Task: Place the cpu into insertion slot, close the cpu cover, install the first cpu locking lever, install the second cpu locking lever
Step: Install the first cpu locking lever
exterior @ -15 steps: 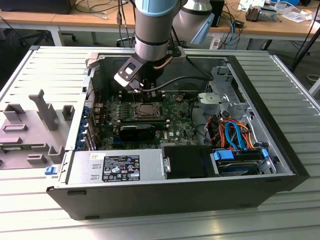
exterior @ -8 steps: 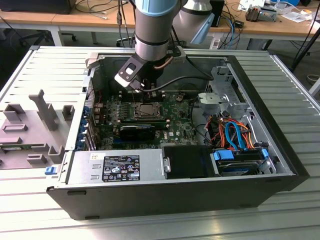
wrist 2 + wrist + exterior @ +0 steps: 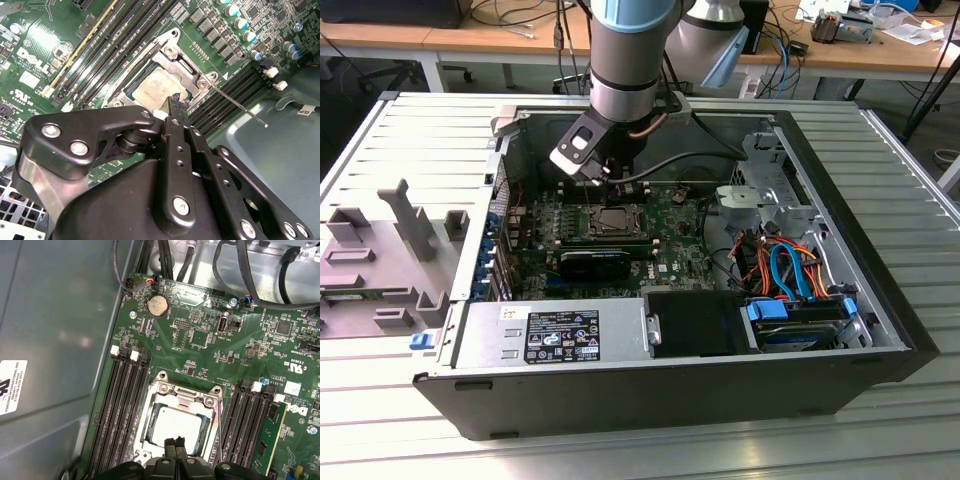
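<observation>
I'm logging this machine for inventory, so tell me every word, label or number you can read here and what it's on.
White sticker on the case wall: print too small to quote.
Black label on the power supply box: print too small to quote.
White logo on the motherboard: a brand mark, left unquoted; other board markings too small to quote.

In the first wrist view the black metal gripper (image 3: 175,441), cut off by the picture's edge, covers the near edge of the dull silver-grey square cpu (image 3: 175,422); in the second wrist view its body hides one side of the thin silver metal cpu cover (image 3: 181,61)
</observation>
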Available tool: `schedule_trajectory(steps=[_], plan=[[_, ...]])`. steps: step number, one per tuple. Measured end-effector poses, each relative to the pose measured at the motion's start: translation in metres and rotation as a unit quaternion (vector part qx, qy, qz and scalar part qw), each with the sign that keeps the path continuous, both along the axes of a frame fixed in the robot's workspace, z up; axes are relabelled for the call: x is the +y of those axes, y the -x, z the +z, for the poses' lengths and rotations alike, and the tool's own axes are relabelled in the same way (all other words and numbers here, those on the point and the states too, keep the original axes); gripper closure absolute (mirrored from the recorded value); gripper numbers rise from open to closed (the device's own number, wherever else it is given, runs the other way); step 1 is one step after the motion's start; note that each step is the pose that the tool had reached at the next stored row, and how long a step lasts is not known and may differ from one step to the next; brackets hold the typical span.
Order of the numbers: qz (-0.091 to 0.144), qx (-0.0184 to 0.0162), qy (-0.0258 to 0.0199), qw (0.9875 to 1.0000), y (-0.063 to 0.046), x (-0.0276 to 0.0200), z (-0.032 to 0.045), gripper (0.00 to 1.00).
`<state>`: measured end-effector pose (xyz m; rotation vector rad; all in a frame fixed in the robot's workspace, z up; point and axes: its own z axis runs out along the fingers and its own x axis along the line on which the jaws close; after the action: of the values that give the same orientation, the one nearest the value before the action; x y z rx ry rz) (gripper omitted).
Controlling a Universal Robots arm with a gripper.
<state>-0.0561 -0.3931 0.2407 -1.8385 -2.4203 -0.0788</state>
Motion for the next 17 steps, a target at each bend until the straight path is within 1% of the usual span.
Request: schedule_trajectory(steps=[17], plan=[[0.025,0.0,0.0,0.9997,0.0,0.0,0.0,0.89]])
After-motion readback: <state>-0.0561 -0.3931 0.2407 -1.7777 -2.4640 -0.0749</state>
